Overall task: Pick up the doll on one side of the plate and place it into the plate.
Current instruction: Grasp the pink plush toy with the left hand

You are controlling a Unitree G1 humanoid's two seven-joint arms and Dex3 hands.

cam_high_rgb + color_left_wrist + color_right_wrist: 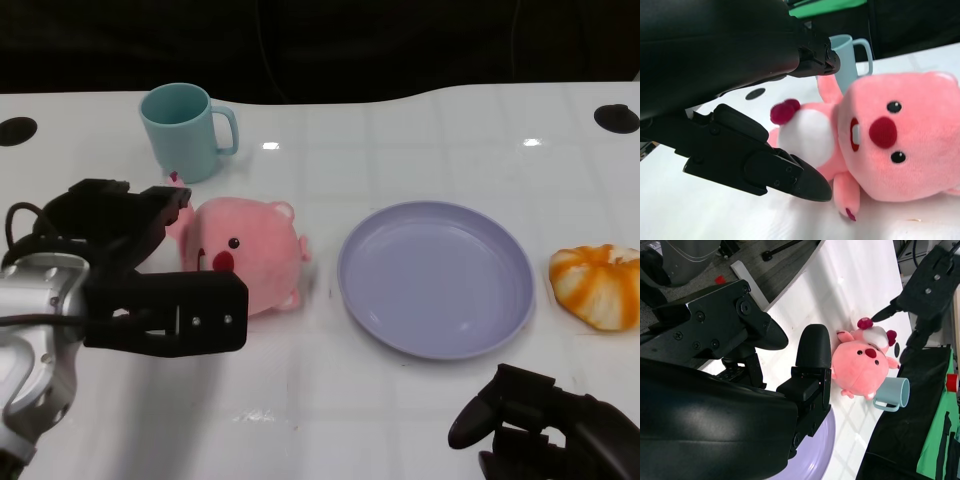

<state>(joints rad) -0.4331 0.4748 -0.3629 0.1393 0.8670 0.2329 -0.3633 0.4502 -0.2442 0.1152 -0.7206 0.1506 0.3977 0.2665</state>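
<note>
A pink plush doll (252, 256) lies on the white table, just left of the empty lavender plate (436, 276). My left hand (150, 268) reaches in from the doll's left with its fingers spread, one finger (807, 56) past the doll's far side and one (790, 175) at its near side. The left wrist view shows the doll (890, 135) close in front of those fingers, with gaps on both sides. My right hand (545, 420) hovers low at the near right, in front of the plate, holding nothing. Seen from the right wrist, the doll (862, 365) lies beyond the plate's rim (821, 460).
A teal mug (186, 130) stands right behind the doll, near my left hand. An orange-and-white striped plush (600, 286) lies to the right of the plate. Dark round holes mark the table's far corners (617, 118).
</note>
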